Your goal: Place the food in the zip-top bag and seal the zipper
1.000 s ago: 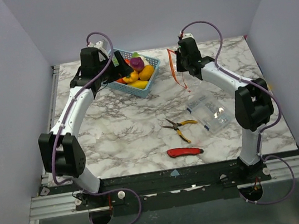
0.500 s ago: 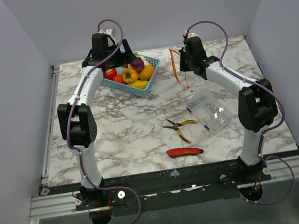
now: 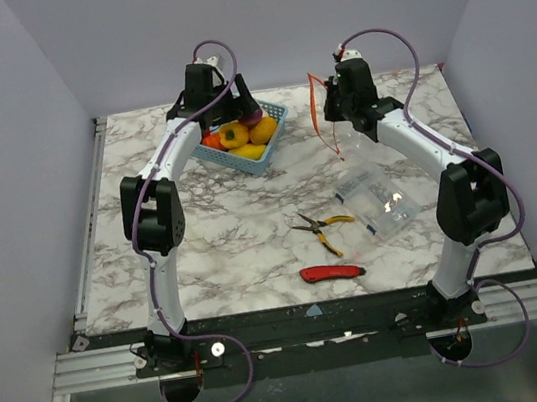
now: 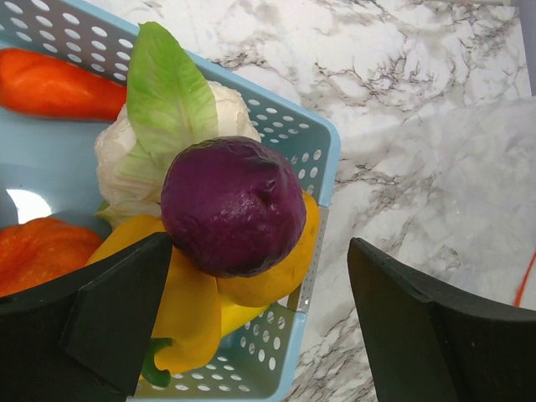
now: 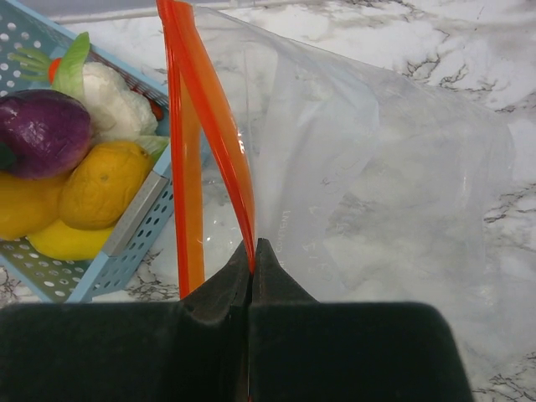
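Toy food lies in a light blue mesh basket (image 3: 263,151): a purple ball-shaped piece (image 4: 232,205) on top, yellow pieces (image 4: 188,310), orange-red ones (image 4: 59,84) and a white-green cauliflower (image 4: 167,109). My left gripper (image 4: 260,327) is open above the basket's right corner, the purple piece between its fingers but apart from them. My right gripper (image 5: 253,251) is shut on the red-orange zipper (image 5: 213,126) of the clear zip-top bag (image 5: 377,184) and holds it up off the table, mouth open towards the basket. In the top view the zipper (image 3: 313,108) hangs beside the right gripper (image 3: 334,110).
Yellow-handled pliers (image 3: 321,225), a red-handled utility knife (image 3: 332,272) and a flat stiff clear packet (image 3: 375,200) lie on the marble table (image 3: 212,230) in front of the right arm. The basket also shows in the right wrist view (image 5: 126,234).
My left arm has swung right, from the basket's left side to above its right part. My right gripper has risen slightly with the bag.
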You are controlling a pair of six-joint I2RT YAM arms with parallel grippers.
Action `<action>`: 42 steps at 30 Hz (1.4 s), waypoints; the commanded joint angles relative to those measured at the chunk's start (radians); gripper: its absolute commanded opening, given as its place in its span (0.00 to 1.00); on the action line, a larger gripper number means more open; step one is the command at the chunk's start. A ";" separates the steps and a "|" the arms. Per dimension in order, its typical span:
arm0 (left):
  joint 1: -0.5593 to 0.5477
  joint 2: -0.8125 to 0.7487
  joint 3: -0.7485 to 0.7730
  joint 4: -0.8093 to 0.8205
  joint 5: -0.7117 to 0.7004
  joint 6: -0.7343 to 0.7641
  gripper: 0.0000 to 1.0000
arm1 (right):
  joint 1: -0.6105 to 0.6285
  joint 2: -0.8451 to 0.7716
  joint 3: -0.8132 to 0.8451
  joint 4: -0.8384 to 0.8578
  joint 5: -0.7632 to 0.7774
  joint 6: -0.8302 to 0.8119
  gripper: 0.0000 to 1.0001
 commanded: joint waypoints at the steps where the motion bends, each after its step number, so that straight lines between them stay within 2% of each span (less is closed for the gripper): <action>1: 0.003 0.040 0.031 0.006 -0.021 -0.030 0.86 | -0.005 -0.022 -0.009 0.000 -0.008 0.001 0.01; 16: 0.003 0.111 0.107 0.004 0.013 -0.082 0.82 | -0.006 -0.010 -0.015 -0.002 -0.002 -0.005 0.01; 26: 0.006 0.103 0.156 -0.047 0.007 -0.028 0.36 | -0.006 -0.011 -0.017 -0.001 0.006 -0.009 0.01; 31: 0.015 0.085 0.172 -0.079 0.020 -0.012 0.18 | -0.006 -0.010 -0.023 0.003 0.001 -0.009 0.01; 42: 0.023 -0.060 0.166 -0.191 0.114 0.000 0.03 | -0.005 -0.013 -0.023 0.004 -0.021 0.001 0.00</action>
